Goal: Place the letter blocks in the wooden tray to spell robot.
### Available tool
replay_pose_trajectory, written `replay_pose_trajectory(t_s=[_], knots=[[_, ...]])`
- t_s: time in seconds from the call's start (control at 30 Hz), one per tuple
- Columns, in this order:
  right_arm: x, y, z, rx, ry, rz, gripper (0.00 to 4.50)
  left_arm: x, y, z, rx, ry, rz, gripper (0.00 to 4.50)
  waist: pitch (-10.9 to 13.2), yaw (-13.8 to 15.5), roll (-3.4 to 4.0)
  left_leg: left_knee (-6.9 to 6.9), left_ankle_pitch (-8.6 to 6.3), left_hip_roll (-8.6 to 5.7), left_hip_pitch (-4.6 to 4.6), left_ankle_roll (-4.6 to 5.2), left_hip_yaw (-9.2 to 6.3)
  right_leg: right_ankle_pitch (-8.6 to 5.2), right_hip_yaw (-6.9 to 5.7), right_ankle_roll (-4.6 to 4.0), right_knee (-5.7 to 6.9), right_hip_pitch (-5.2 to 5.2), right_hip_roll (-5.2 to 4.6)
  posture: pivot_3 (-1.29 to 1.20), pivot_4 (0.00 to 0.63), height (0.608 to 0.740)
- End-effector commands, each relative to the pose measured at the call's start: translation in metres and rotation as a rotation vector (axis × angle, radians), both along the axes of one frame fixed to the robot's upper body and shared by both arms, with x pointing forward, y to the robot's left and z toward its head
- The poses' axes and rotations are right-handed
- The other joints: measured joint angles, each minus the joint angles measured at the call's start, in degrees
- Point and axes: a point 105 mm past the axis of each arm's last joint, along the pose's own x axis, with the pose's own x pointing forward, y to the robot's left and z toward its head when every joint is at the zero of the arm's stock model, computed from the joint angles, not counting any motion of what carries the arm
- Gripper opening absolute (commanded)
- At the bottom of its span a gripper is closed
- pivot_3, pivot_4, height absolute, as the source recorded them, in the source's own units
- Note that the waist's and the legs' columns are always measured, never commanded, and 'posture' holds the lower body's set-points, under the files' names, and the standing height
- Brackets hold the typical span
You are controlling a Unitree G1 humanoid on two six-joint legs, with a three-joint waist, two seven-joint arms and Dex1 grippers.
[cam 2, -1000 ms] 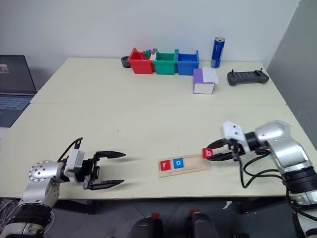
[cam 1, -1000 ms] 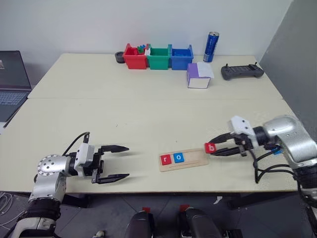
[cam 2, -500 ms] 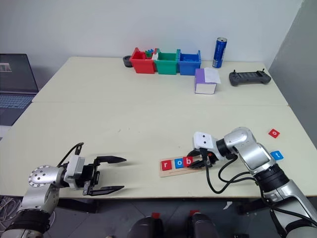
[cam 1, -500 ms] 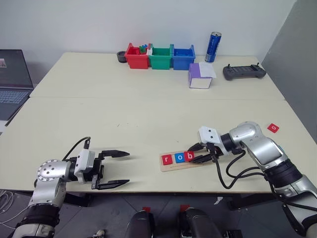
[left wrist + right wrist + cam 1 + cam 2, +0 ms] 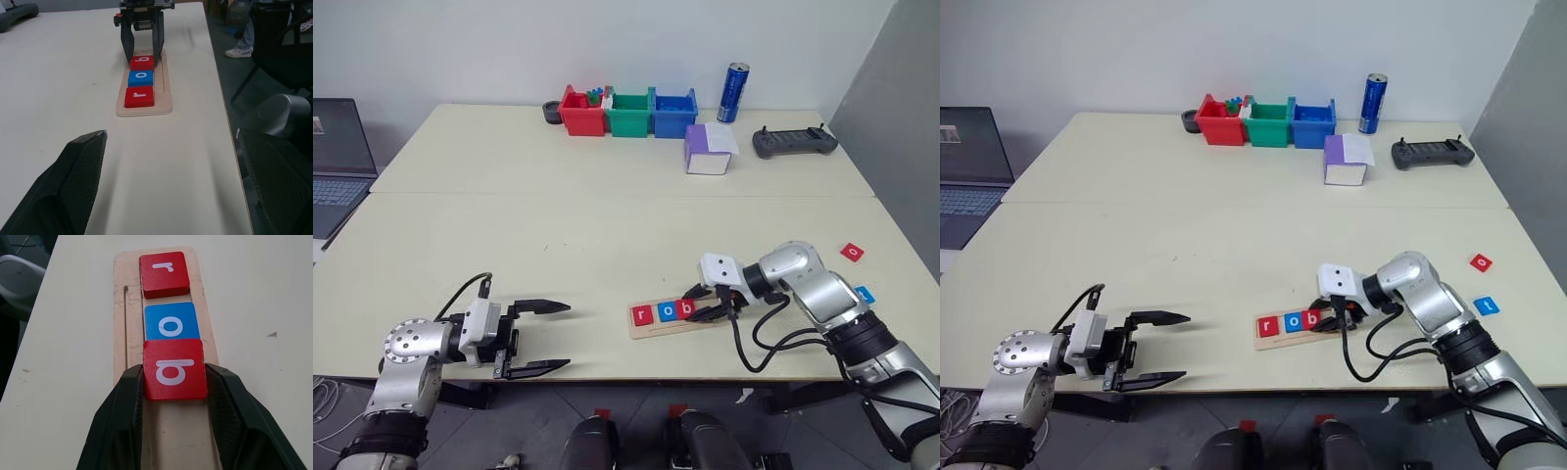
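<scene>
Over the wooden tray point(image 5: 675, 318) near the bench's point(image 5: 558, 225) front edge, the right claw point(image 5: 173, 382) is angled down, clenched on the red b block point(image 5: 174, 368) set beside the blue o block point(image 5: 170, 322) and red r block point(image 5: 164, 274), while the left claw point(image 5: 536, 337) is held released, well apart.

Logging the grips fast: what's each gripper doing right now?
Left gripper: open, empty.
Right gripper: shut on the red b block, over the wooden tray.

Bright, even indoor light — soft shadows on the table point(image 5: 607, 225); near fingers blur in wrist views.
</scene>
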Motion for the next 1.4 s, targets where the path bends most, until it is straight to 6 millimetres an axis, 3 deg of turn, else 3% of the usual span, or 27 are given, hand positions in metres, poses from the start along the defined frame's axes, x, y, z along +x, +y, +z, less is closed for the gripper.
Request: replay_pose_trajectory(t_s=[0.03, 0.5, 1.4], knots=[[0.002, 0.004, 0.005, -0.01, -0.027, 0.02, 1.46, 0.001, 0.003, 0.008, 0.009, -0.031, 0.01, 4.5, 0.0, 0.0, 0.0, 0.0, 0.0, 0.0, 0.01, 0.0, 0.0, 0.0, 0.0, 0.0, 0.0, 0.0, 0.0, 0.0, 0.15, 0.74], [0.001, -0.006, 0.008, -0.053, -0.031, 0.033, 1.46, 0.003, 0.004, 0.007, 0.012, -0.029, 0.008, 4.5, 0.0, 0.0, 0.0, 0.0, 0.0, 0.01, 0.0, 0.0, 0.0, 0.0, 0.0, 0.0, 0.0, -0.01, 0.0, 0.0, 0.15, 0.74], [0.0, 0.011, -0.001, -0.082, -0.027, 0.069, 1.46, 0.003, 0.005, 0.006, 0.014, -0.029, 0.017, 4.5, 0.0, -0.1, 0.0, -0.01, 0.0, 0.01, 0.02, 0.0, 0.0, 0.0, 0.0, -0.01, 0.01, 0.0, 0.0, 0.0, 0.15, 0.74]])
